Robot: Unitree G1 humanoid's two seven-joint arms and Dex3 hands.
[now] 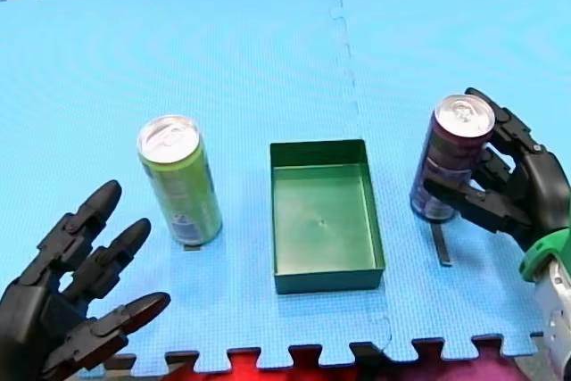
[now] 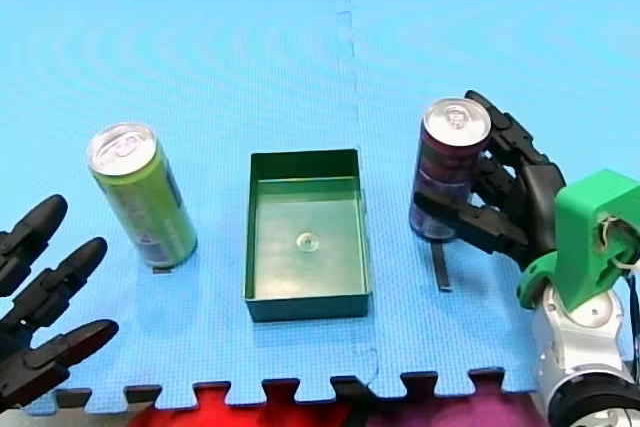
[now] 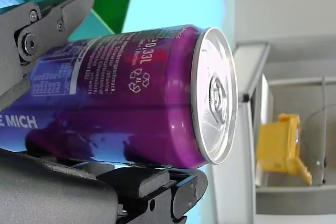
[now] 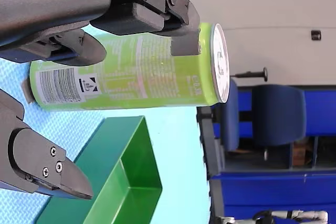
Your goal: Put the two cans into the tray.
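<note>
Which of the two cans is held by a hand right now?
The purple can, right of the green tray: the right hand is closed around it. The green can, left of the tray, stands free, with the open left hand short of it.

The tray (image 1: 326, 281) is sitting at the middle of the mat (image 1: 223, 60); the left can (image 1: 181, 183) is standing left of it, the right can (image 1: 449, 158) right of it.
</note>
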